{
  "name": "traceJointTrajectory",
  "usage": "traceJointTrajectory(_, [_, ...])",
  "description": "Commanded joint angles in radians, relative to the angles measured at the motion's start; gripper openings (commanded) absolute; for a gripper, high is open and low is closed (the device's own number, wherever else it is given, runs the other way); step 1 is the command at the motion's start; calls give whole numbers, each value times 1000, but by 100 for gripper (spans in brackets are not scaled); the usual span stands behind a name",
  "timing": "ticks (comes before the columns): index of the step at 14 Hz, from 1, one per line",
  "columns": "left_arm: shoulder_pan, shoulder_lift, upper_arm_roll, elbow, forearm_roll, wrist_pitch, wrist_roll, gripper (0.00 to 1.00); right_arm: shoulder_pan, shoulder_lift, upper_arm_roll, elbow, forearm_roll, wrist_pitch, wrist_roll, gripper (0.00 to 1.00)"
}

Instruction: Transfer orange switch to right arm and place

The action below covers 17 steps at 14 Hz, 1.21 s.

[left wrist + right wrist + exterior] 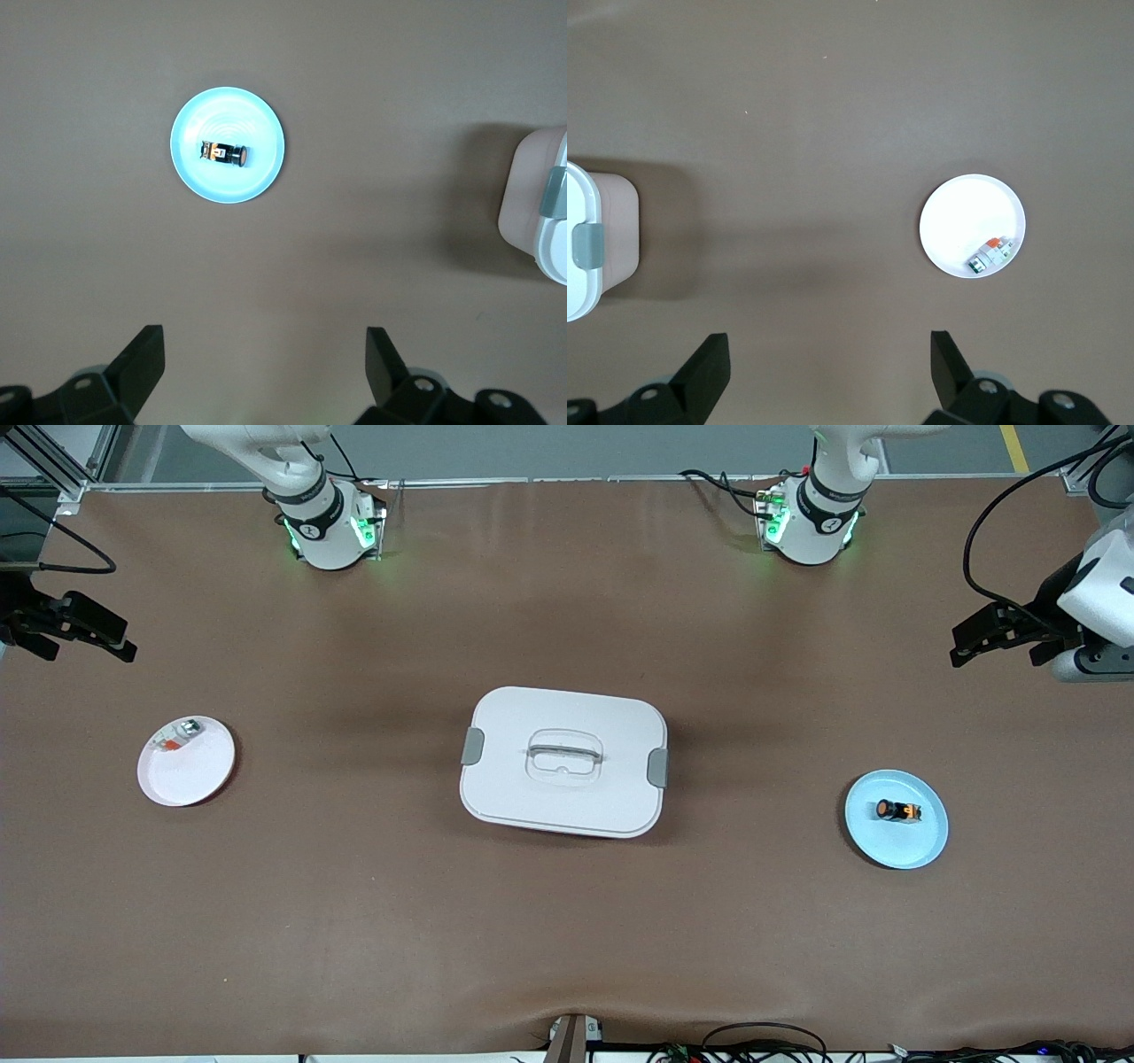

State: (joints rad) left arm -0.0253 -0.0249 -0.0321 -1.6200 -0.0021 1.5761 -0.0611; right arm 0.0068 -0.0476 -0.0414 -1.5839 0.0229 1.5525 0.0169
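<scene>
Orange-capped push-button switch [898, 810] with a boxy black body is lying on its side on a small round pale-blue plate [921, 848] toward the left arm's end of the brown tabletop [567, 939]; its round orange cap is facing sideways toward the middle of the tabletop, and a bit of orange is showing along the black body [223, 153]; nothing is touching it. The left gripper [997, 636] is hanging above the bare tabletop at that end, well apart from the blue plate, its black jaws standing wide apart and holding nothing [264, 370]; the left arm is waiting. The right gripper [75, 631] is hovering over the tabletop at the right arm's end, jaws likewise spread and empty [829, 370]. A round white plate [190, 779] is sitting near it, carrying a small silver-and-clear piece with a red-orange bit [177, 737] close to its rim. A white rounded-rectangular lidded box with grey side clips [563, 761] is resting in the middle of the tabletop, between the two plates.
</scene>
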Motion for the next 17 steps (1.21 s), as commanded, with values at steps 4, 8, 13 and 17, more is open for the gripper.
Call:
traceJointTrajectory(4, [70, 56, 3, 20, -13, -15, 187, 100, 24, -23, -2, -10, -6, 17, 9, 100])
traceJointTrajectory(8, [122, 114, 3, -15, -9, 66, 228, 100, 22, -23, -5, 1, -6, 17, 6, 100])
traceJointTrajectory(13, [134, 141, 3, -204, -7, 310, 288, 100, 22, -23, -6, 1, -6, 23, 6, 100])
traceJointTrajectory(17, [134, 218, 3, -235, -7, 404, 360, 100, 22, -21, -6, 1, -6, 26, 6, 100])
